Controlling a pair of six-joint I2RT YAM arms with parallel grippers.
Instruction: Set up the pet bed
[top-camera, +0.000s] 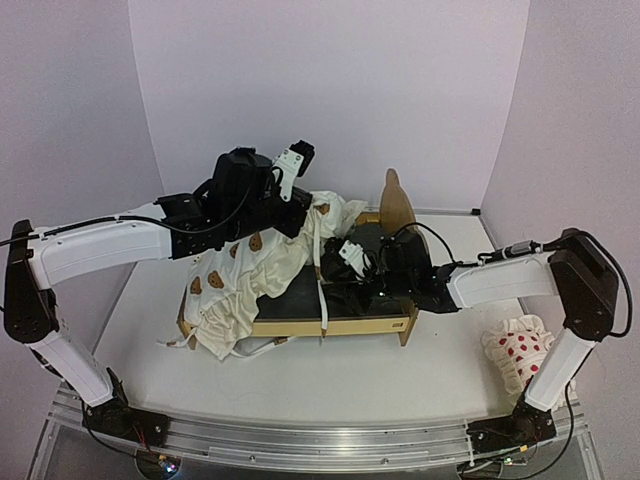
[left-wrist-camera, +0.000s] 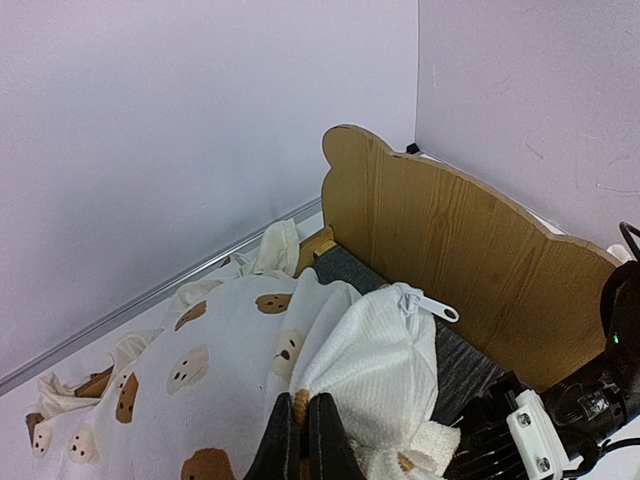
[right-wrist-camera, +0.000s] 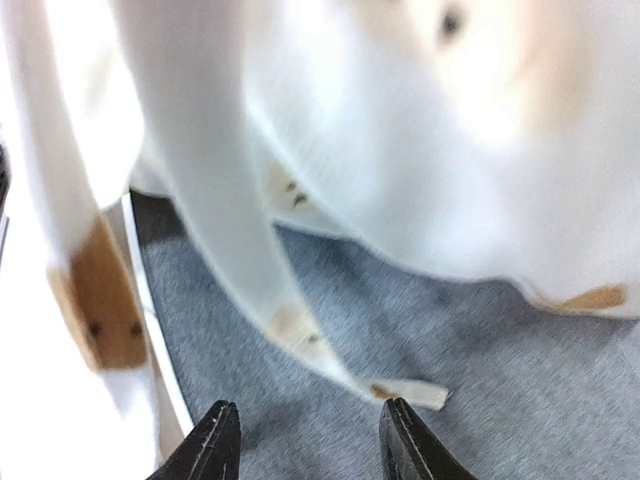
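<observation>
- The right gripper (right-wrist-camera: 308, 408) hangs low over the dark grey felt base (right-wrist-camera: 470, 390) of the bed, its fingers partly open with nothing between them. Two cream fabric ties (right-wrist-camera: 300, 330) dangle just in front of it.
- The left gripper (left-wrist-camera: 300, 418) is pinched tight on a fold of the cream bear-print ruffled cushion (top-camera: 245, 275), holding that end up above the bed.
- A small white pillow with red dots (top-camera: 515, 350) lies near the bench's (top-camera: 330, 385) near right corner, beside the right arm and well apart from the bed.
- The pet bed (top-camera: 345, 325), a light plywood frame with low side rails, sits mid-bench.
- The cushion drapes over the bed's left end and spills onto the bench, leaving the felt on the right bare.
- The bear-ear-shaped plywood headboard (left-wrist-camera: 450, 250) stands upright at the bed's right end, beside the right arm.
</observation>
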